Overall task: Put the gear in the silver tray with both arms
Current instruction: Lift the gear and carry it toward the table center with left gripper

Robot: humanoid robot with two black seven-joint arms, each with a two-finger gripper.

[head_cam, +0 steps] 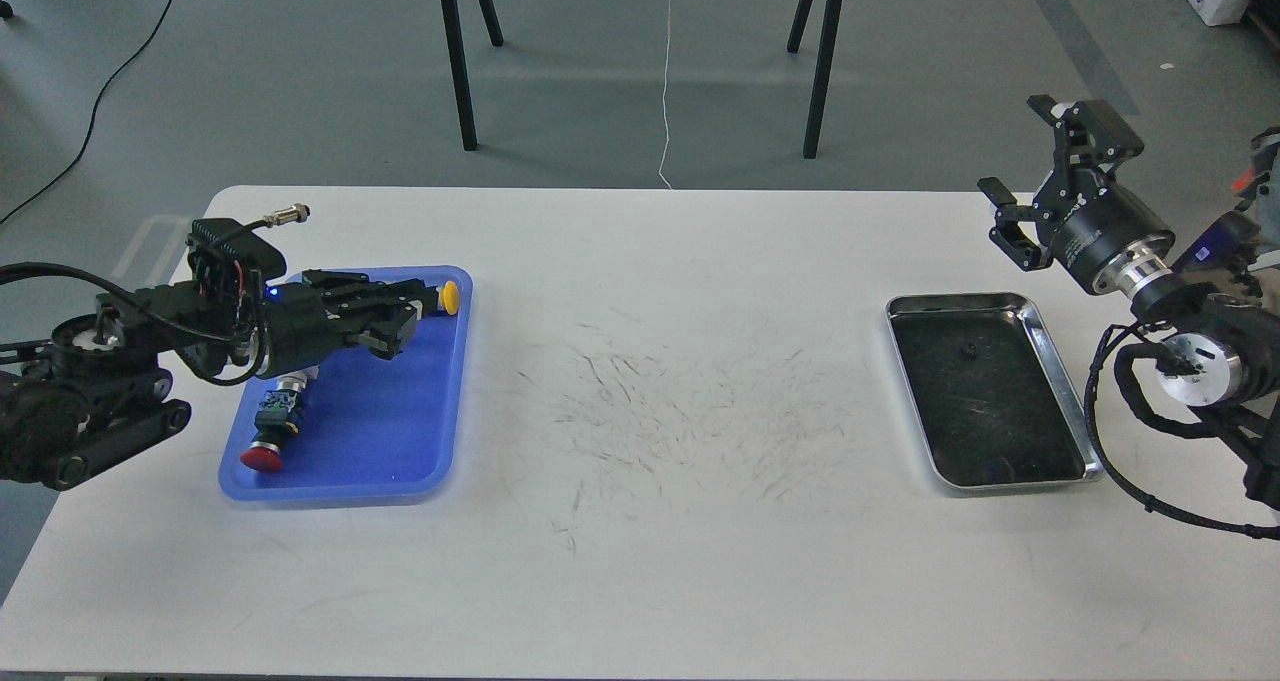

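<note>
The silver tray (1062, 371) lies at the table's right side. A small dark round part (968, 349) rests on its scratched bottom, too small to name as a gear. My right gripper (1038, 171) is open and empty, raised beyond the tray's far edge. My left gripper (395, 316) points right over the far end of the blue plastic tray (400, 431). Its fingers stand apart and cover the dark parts there. I cannot see a gear in the blue tray, nor whether anything is between the fingers.
In the blue tray lie a red push button (266, 455) at the near left and a yellow button (450, 298) at the far right, just past my left fingertips. Black stand legs (458, 71) stand on the floor behind the table.
</note>
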